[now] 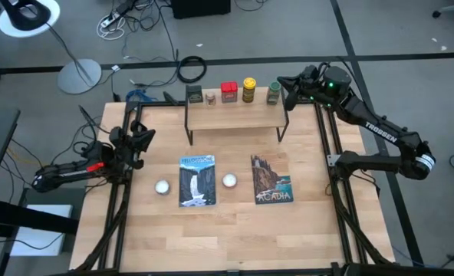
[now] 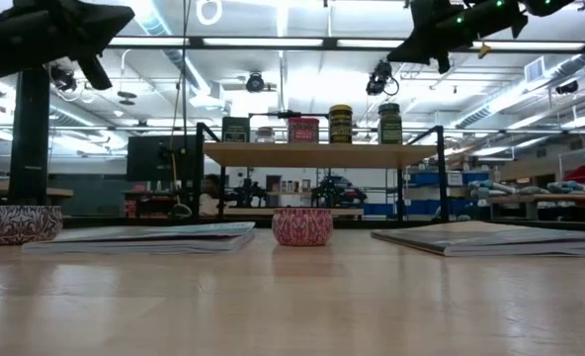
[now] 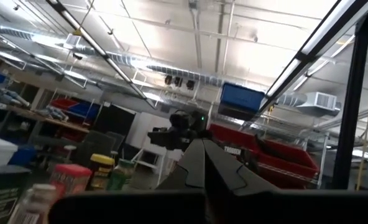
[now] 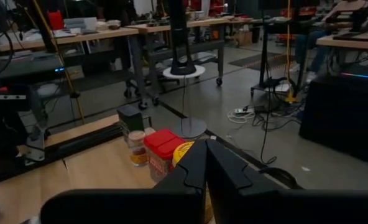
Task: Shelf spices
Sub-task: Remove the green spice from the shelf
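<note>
On the table's near half, two picture books (image 1: 196,180) and (image 1: 271,179) and two white-topped tins (image 1: 162,186) and (image 1: 228,180) lie well apart from the shelf (image 1: 235,115), so the risk sits farther back, around twelve o'clock. There all five spices already stand in a row on the top board: dark square tin (image 1: 194,94), tiny brown jar (image 1: 210,97), red tin (image 1: 228,91), yellow-capped jar (image 1: 248,90) and green jar (image 1: 274,93). The right gripper (image 1: 290,90) hovers just beside the green jar at about one o'clock, its fingers pressed together in the wrist view; a careless sideways swing could topple that jar into its neighbours. The left gripper (image 1: 145,140) waits at nine o'clock, fingers likewise closed on nothing.
</note>
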